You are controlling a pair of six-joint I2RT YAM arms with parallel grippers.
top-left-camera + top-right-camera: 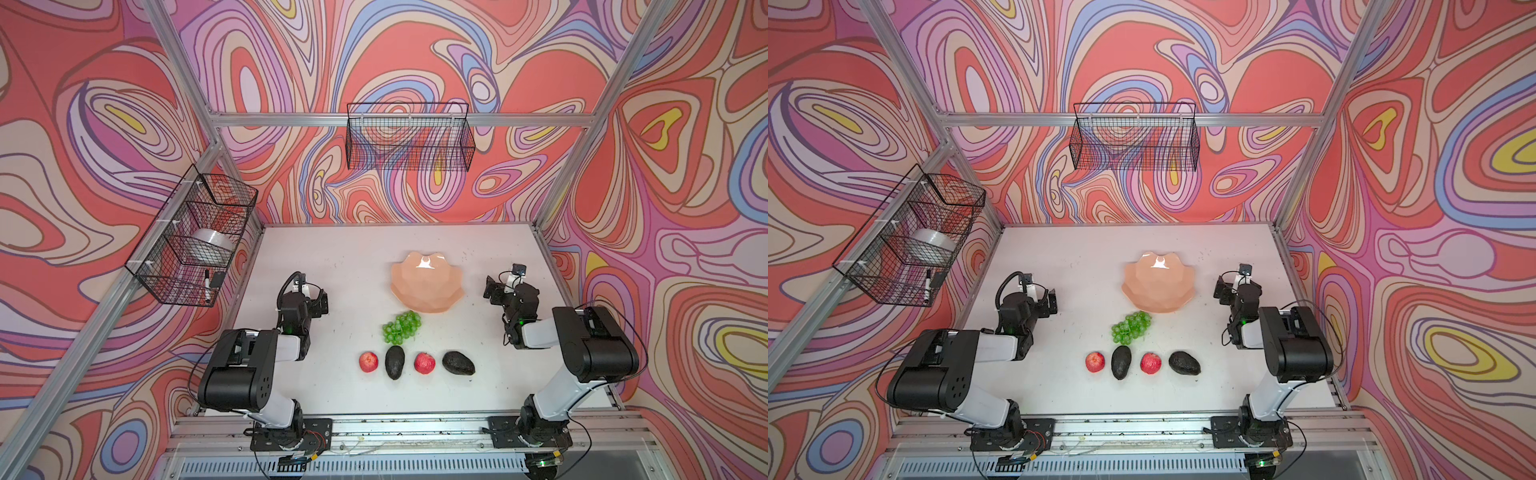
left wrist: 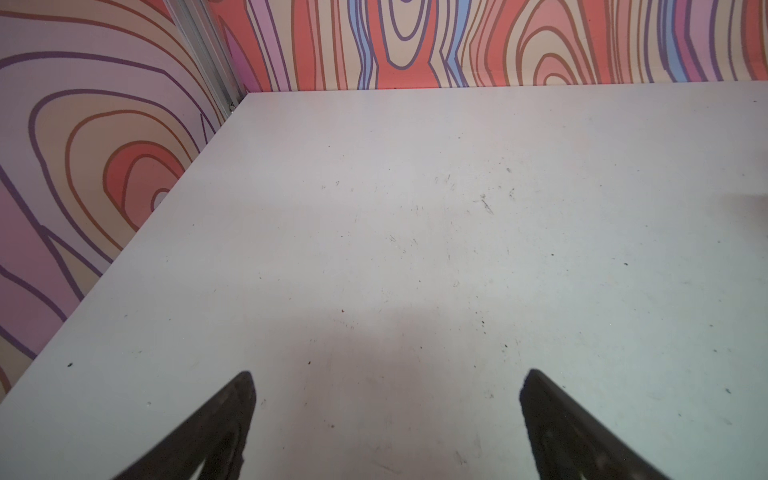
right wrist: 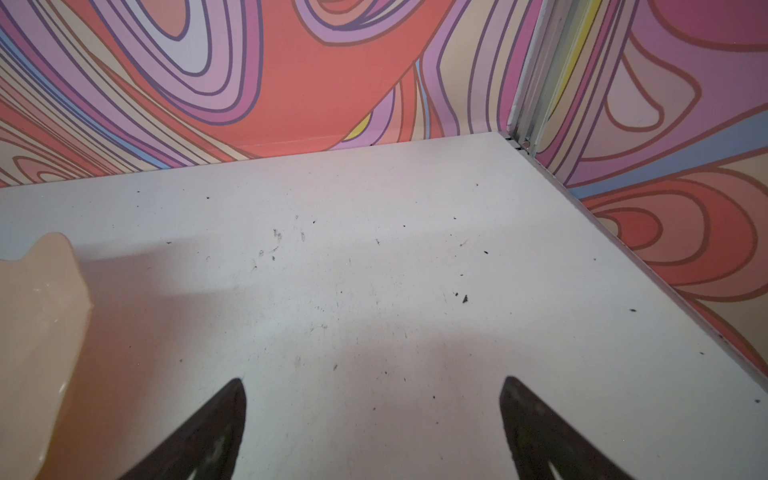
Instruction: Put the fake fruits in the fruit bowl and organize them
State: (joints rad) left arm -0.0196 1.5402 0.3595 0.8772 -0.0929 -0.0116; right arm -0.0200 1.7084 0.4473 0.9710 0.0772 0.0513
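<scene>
Here, the fruits [image 1: 401,327] lie near the empty bowl [image 1: 428,286]; my left tool [image 2: 386,374] and right tool [image 3: 374,380] flank it, spread, ready to pick.

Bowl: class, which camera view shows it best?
Both top views: the whole bowl shows, empty, rim and facets clear. The right wrist view catches only a blurred piece of its rim; the left wrist view shows none.

text: none legible | labels: none | marker [image 1: 206,285] in wire basket [image 1: 174,286]: print perhaps too small
</scene>
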